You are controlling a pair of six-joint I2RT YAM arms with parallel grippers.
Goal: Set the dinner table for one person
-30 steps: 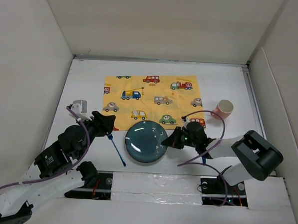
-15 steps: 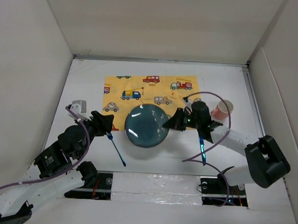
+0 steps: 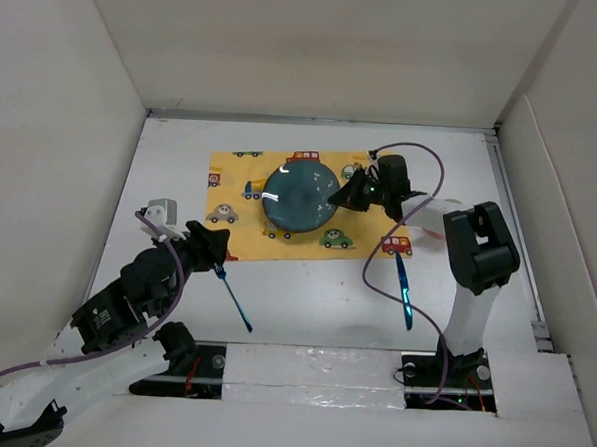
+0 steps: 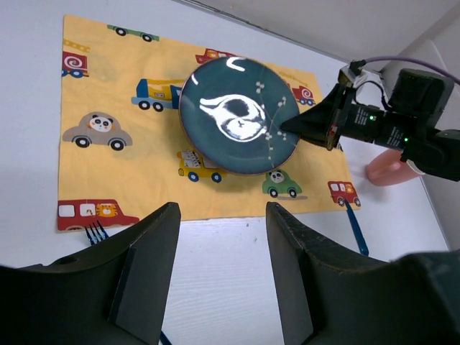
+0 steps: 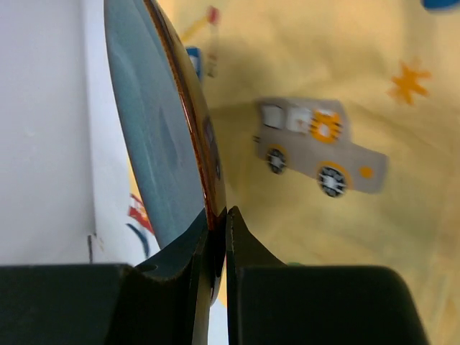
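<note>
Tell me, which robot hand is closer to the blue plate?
The right. The right gripper pinches the plate's rim over the yellow cloth. The left gripper hovers open at the cloth's near-left corner, apart from the plate, by the blue fork.

The dinner table (image 3: 304, 304) is a large, flat, plain white matte rectangle, by far the widest thing in view. It lies level and stretches out on every side of the yellow car-printed cloth (image 3: 236, 170), which rests on its far middle part. Bare white surface shows left, right and, broadest, on the near side of the cloth.
</note>
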